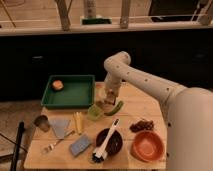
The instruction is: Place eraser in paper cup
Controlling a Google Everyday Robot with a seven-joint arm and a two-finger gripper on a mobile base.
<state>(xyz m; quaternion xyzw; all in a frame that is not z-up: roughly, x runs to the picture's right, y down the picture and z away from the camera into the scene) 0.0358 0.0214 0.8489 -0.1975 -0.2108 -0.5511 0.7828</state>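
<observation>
The paper cup (102, 95) stands just right of the green tray and is partly covered by my gripper. My gripper (108, 99) points down, just right of and in front of the cup's mouth. The eraser does not show as a separate thing; it is hidden at or under the gripper, or inside the cup, and I cannot tell which.
A green tray (75, 98) with an orange fruit (58, 85) sits at the left. A small green cup (93, 111) and a green vegetable (115, 108) lie just in front of the gripper. Nearer are a black bowl with a dish brush (107, 141), an orange bowl (148, 145), a blue sponge (80, 145) and a metal cup (41, 122).
</observation>
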